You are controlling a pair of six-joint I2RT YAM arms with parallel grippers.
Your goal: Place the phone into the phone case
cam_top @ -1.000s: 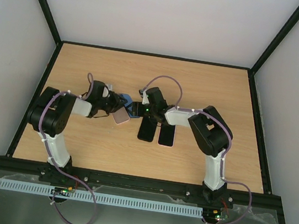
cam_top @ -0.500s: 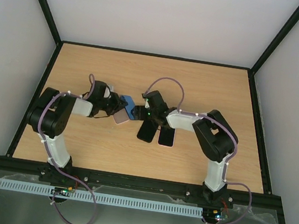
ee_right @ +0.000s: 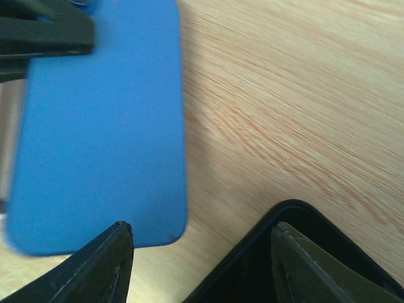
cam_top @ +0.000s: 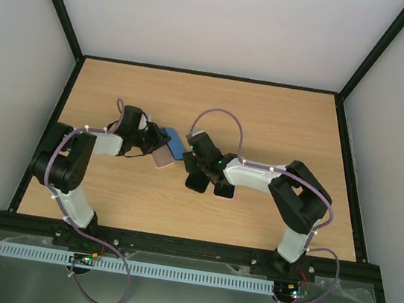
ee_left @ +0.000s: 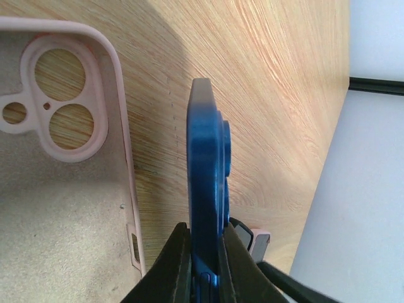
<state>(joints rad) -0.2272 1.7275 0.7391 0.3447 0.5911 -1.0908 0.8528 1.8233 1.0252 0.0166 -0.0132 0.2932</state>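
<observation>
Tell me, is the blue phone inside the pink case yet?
Out. The left gripper pinches the blue phone on edge beside the pink case, whose lining shows bare.

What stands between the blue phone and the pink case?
Nothing visible. The left gripper holds the phone on edge beside the open pink case; only a strip of table shows between them. The right gripper, open, is at the phone's other end.
</observation>
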